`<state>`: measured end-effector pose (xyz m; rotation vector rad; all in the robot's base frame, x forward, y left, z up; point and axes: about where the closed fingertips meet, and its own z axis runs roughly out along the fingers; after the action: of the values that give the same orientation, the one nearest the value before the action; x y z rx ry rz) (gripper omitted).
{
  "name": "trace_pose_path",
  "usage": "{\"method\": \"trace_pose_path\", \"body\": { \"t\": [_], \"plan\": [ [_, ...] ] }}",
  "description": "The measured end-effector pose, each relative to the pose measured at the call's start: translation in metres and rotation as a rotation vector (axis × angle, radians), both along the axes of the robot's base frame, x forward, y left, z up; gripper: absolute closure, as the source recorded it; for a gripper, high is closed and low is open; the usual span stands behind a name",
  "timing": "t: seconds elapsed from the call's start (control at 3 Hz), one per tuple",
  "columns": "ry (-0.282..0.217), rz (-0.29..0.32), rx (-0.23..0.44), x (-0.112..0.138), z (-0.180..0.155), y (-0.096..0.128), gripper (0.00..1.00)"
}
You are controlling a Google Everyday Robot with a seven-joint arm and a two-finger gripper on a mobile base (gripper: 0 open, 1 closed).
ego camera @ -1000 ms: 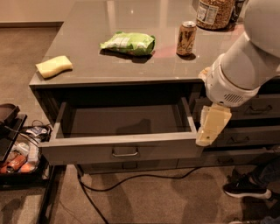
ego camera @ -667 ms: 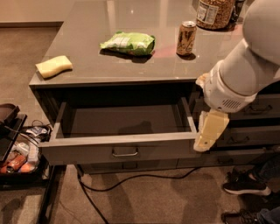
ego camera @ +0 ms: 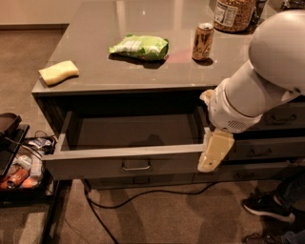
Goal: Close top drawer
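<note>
The top drawer is pulled far out from under the grey counter; it is wide, deep and empty, with a flat dark front and a small silver bar handle at its centre. My gripper hangs from the white arm at the drawer's front right corner, its cream fingers pointing down against the right end of the front panel. It holds nothing.
On the counter lie a yellow sponge, a green chip bag, a soda can and a large jar. Slimmer drawers stand at right. A black cable runs on the carpet. A cluttered bin at left; a shoe at right.
The arm has swung down and left, bringing the gripper from beside the drawer's right side to its front right corner. The drawer stands as far open as before.
</note>
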<state>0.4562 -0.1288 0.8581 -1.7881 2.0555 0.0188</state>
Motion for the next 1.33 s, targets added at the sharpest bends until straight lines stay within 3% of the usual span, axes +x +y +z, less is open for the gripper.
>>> {"method": "trace_pose_path", "body": {
  "t": [0.33,0.67,1.33],
  "plan": [
    [0.000,0.000,0.000,0.000,0.000,0.000,0.00],
    [-0.034,-0.007,0.020,-0.002,-0.017,0.000,0.00],
    [-0.079,0.032,0.100,0.011,-0.107,0.032,0.00]
  ]
}}
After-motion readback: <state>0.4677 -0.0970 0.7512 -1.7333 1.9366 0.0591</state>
